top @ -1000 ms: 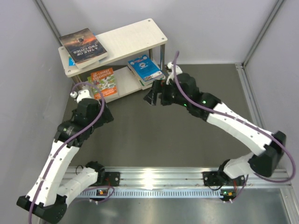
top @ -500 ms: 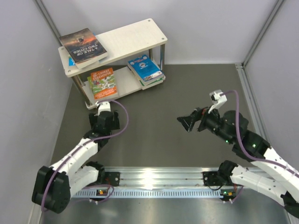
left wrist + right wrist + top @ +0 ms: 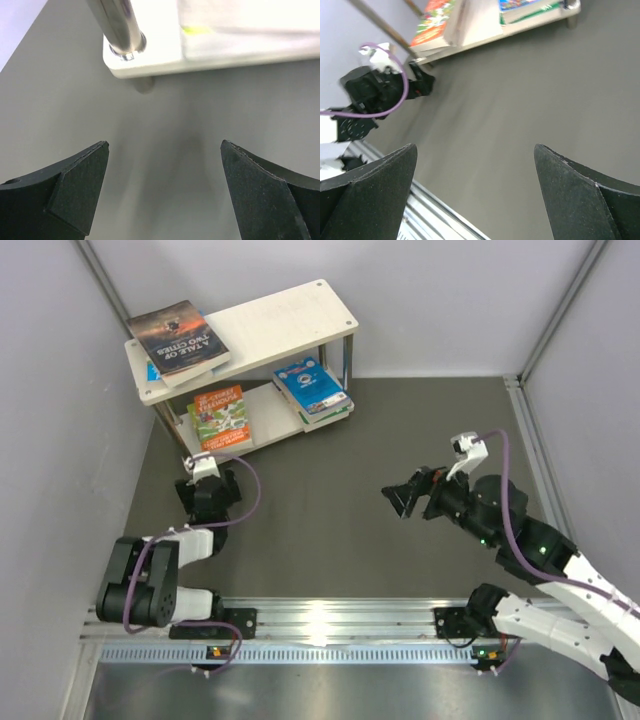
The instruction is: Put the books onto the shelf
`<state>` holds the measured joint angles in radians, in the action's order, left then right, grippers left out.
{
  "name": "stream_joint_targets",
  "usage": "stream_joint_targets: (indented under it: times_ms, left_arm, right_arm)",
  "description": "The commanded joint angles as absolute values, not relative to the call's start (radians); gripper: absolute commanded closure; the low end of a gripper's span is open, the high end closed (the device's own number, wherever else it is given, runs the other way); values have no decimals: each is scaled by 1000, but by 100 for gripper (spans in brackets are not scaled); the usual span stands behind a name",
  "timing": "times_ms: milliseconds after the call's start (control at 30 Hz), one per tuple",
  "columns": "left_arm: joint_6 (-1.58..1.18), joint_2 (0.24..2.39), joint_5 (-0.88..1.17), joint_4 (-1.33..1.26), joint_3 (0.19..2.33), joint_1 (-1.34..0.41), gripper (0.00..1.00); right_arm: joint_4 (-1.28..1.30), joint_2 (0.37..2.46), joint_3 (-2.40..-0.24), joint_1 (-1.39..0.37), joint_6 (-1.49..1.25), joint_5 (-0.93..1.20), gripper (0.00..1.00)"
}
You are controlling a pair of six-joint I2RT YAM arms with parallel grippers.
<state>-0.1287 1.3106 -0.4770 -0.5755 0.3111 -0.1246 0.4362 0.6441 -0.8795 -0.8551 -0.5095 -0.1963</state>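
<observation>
Apparently the placing is finished. Every book I can see is on the shelf point(image 3: 290, 325): the dark paperback point(image 3: 180, 337) lies flat on the left end of the top board with a blue cover edge showing under it, the orange-and-green title point(image 3: 222, 416) lies on the left of the lower board, and the blue-topped stack point(image 3: 312, 388) is on its right end. No book lies on the grey table point(image 3: 330, 540).

Left gripper point(image 3: 164, 147): jaws spread wide, nothing between them, low over the table and facing the shelf's near-left corner post point(image 3: 117, 25). Right gripper point(image 3: 475, 150): also spread and empty, well apart from the shelf over open table.

Judgement: the step in hand is the retreat after the last release. The next move calls only for parking the arms, unless a book hidden from these views remains.

Change from a second ago: the right arm was stretched to the blue-topped stack and the left reached toward the orange title. Both have folded back toward their bases. The books have not shifted.
</observation>
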Motion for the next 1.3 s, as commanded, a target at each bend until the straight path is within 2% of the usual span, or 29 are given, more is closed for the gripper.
stream_joint_targets:
  times_ms: [0, 200, 267, 333, 433, 600, 733, 800, 900, 1000, 1033, 1133, 1167, 1267]
  left_arm:
    - [-114, 1365, -394, -848, 310, -60, 1]
    - [-129, 1511, -207, -1054, 318, 21, 1]
    - [-109, 1526, -85, -1032, 321, 20, 4]
    - [-87, 1593, -81, -1216, 272, 24, 4]
    - [-101, 1557, -81, -1112, 293, 23, 2]
    - [-86, 1562, -87, -1120, 293, 15, 1]
    - [-49, 1571, -6, -1071, 325, 15, 1]
    - [-51, 1568, -5, -1077, 319, 12, 1]
    - [-49, 1572, -5, -1080, 321, 14, 1]
    - [-49, 1569, -5, -1080, 321, 14, 1]
    - [-51, 1569, -5, -1080, 321, 14, 1]
    - [-49, 1569, -5, -1080, 321, 14, 1]
    - [-49, 1569, -5, -1080, 321, 14, 1]
    - [-49, 1569, -5, -1078, 321, 12, 1]
  right_arm:
    - [506, 701, -956, -868, -593, -310, 0]
    - [482, 749, -905, -868, -519, -446, 0]
    - [456, 746, -873, -868, -494, -491, 0]
    - [410, 732, -823, -868, -476, -544, 0]
    - [339, 701, -752, -868, -453, -633, 0]
    - [146, 591, -516, -861, -399, -751, 0]
    - [43, 523, -344, -841, -348, -909, 1]
    - [-95, 490, -286, -827, -235, -949, 0]
    - [-393, 471, -148, -752, 24, -837, 0]
    - [-589, 567, -57, -570, 52, -685, 0]
    - [-645, 610, -19, -448, 46, -622, 0]
    - [-877, 848, -26, -272, 40, -441, 0]
    - [-934, 986, -41, -238, 58, -398, 0]
    - [-1152, 1188, -132, -149, 84, -200, 0]
